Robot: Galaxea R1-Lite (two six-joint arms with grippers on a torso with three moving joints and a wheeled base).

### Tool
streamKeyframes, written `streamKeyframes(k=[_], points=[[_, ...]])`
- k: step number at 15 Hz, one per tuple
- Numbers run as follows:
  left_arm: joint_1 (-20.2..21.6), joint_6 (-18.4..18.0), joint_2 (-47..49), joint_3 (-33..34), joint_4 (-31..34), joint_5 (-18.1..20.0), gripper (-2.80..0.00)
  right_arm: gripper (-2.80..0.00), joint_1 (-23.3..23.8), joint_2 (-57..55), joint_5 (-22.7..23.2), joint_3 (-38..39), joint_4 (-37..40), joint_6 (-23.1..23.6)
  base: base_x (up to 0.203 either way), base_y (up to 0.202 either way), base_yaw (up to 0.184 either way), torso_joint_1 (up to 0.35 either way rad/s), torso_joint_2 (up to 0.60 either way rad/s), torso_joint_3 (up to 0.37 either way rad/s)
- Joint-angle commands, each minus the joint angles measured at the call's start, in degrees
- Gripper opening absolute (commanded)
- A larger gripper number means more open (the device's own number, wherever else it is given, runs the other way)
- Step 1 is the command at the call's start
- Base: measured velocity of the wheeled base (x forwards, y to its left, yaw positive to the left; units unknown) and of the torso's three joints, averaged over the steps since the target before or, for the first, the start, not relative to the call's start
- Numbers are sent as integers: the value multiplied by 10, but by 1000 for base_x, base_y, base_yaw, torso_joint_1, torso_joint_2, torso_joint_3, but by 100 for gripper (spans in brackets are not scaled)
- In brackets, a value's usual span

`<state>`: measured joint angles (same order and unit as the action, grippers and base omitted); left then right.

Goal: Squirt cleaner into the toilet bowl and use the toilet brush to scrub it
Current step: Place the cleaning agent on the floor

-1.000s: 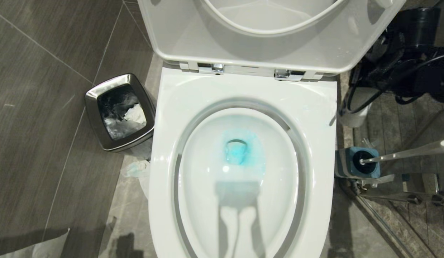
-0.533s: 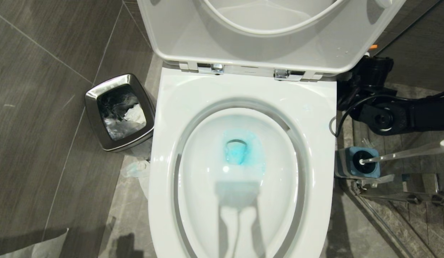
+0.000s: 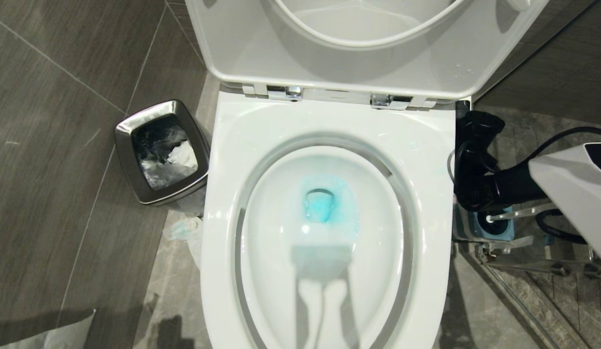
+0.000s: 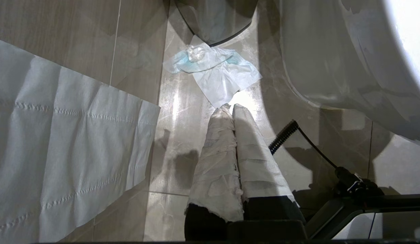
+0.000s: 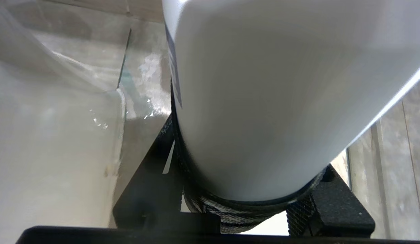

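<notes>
Turquoise cleaner is being shown pooling in the water at the middle of the toilet bowl, whose seat and lid are being kept raised at the far side. On a large white rounded body that is filling the right wrist view, a dark label edge is being glimpsed, but its writing cannot be read.

The toilet brush is being kept in its blue-topped holder on the floor just right of the bowl, its pale handle leaning to the right. The right gripper is being held low beside the bowl's right rim, just on the far side of the holder and near the handle; whether its jaws are released or clenched cannot be told, since the black wrist and the white body are hiding them. The handle's end is being covered by the arm's white casing.

The left gripper is being hung over the floor near the bowl's base, its white-wrapped jaws clenched together on nothing. A crumpled blue-stained tissue and a flat paper sheet are being seen on the tiles. A steel waste bin is being shown left of the bowl, its contents hard to make out.
</notes>
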<state>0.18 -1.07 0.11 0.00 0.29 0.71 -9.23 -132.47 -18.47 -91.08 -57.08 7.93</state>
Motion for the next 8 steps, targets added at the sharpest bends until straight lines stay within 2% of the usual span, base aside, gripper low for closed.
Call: streamKeyframes(k=[1, 8], points=[[0, 0, 0, 1, 1, 0, -280, -280, -1, -51, 1, -23, -16, 5, 0, 0, 0, 0, 0, 0], [0, -1, 0, 1, 0, 0, -280, -280, -4, -122, -1, -79, -54, 16, 0, 0, 0, 0, 0, 0]])
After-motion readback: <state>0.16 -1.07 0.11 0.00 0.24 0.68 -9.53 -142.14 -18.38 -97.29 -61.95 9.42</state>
